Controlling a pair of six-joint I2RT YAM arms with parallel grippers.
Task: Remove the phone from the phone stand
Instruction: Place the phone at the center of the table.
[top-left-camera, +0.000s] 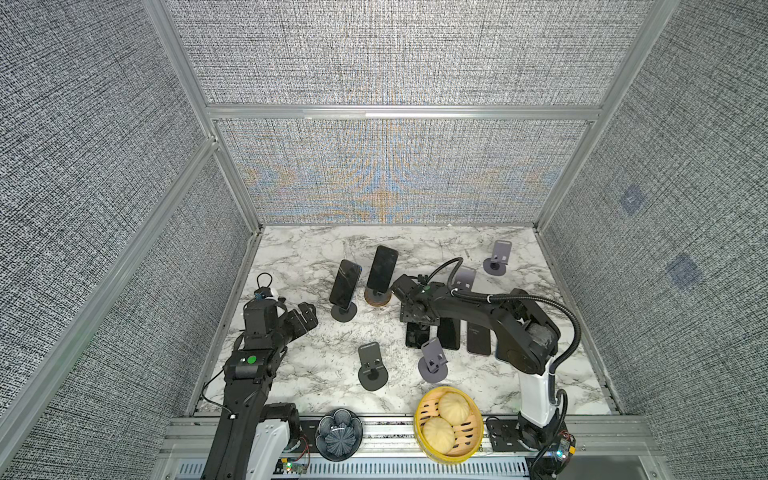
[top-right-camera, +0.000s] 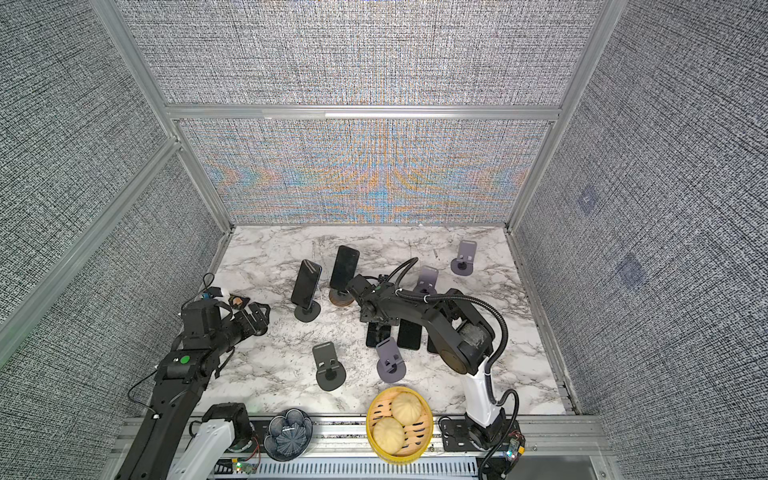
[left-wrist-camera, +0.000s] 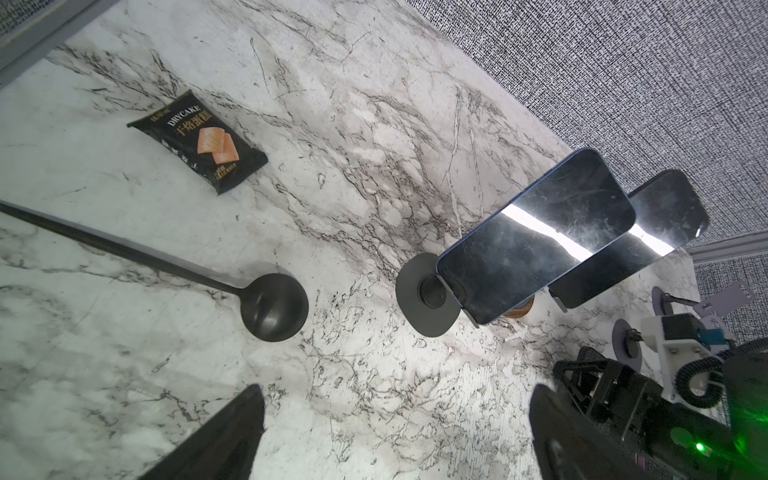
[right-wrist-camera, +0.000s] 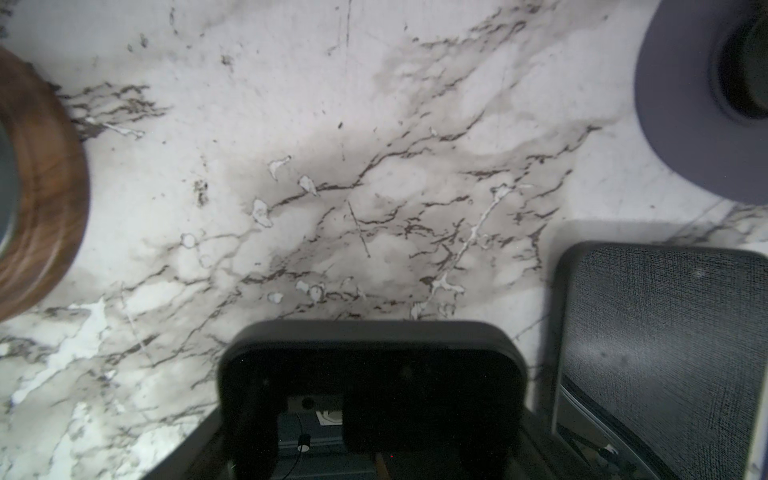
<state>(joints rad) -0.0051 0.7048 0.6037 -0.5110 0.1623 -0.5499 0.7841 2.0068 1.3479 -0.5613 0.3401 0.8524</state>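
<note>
The right claw (top-left-camera: 417, 322) is hanging low over a dark phone (right-wrist-camera: 370, 374) that is lying flat on the marble tabletop (top-left-camera: 316, 374), off any stand. In the right wrist view the phone is sitting between the jaws, but whether they are pinching it or standing clear of it cannot be told. A second flat phone (top-left-camera: 449, 334) is lying just beside it, and a third flat phone (top-left-camera: 478, 338) is lying beyond that, partly under the right arm.

The left claw (left-wrist-camera: 395, 436) is gaping wide with nothing in it, hovering near the tabletop's left edge.

Further back, a blue-edged phone (top-left-camera: 345, 284) is leaning on a black stand (top-left-camera: 344, 312). Just beside it, a black phone (top-left-camera: 382, 268) is leaning on a wooden-based stand (top-left-camera: 378, 298). An empty purple stand (top-left-camera: 432, 363) is standing just in front of the flat phones. A bamboo steamer (top-left-camera: 419, 415) holding two buns is sitting at the front edge.
</note>
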